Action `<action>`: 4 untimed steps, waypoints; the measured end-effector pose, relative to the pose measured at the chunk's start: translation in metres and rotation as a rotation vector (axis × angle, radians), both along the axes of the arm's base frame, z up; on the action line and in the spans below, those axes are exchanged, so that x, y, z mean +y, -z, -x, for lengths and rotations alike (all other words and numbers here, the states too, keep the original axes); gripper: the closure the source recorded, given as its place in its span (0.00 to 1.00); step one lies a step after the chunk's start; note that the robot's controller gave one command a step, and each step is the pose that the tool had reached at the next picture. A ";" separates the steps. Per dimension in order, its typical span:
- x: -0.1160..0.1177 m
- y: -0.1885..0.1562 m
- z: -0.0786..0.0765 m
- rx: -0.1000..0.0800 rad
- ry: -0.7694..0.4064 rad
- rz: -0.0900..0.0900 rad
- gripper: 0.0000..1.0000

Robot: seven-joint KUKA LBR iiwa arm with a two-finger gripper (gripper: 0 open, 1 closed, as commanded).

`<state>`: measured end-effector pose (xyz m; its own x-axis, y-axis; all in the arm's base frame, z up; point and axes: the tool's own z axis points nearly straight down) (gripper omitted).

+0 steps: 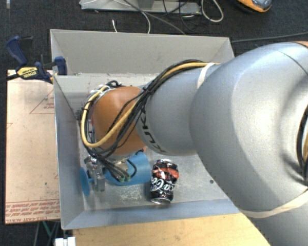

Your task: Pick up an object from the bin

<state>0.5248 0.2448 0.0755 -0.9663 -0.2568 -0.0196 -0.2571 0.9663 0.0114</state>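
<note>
Grey metal bin (pixel 143 50) holds a blue plastic piece (pixel 138 167) towards its lower left corner in the view. The tool (pixel 96 177) hangs low at that piece's left end; whether it is open or closed I cannot tell. A crushed black can (pixel 164 182) lies just beside the piece, on its right.

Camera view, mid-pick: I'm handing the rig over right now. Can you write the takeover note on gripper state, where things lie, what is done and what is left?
Gripper: down low in the bin, at the view's lower-left corner; open or shut cannot be told.
Things: a blue plastic thing lies right by the gripper, partly hidden under the wrist. A crushed black, red and white can lies on the floor just to its right, clear of the gripper.
Done: the arm is in the bin, at the blue thing.
Left: nothing is seen held or lifted; confirm a grip, then raise it out.
</note>
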 end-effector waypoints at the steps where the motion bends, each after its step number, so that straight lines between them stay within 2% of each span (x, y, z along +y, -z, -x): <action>1: -0.001 -0.001 0.000 0.002 0.012 0.000 1.00; 2: -0.001 -0.101 0.011 0.006 0.004 0.003 1.00; 3: -0.001 -0.145 0.001 0.010 -0.007 0.005 1.00; 4: 0.003 -0.102 -0.051 0.007 -0.004 0.003 1.00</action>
<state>0.5754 0.2476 0.1778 -0.9654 -0.2604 -0.0123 -0.2605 0.9654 0.0104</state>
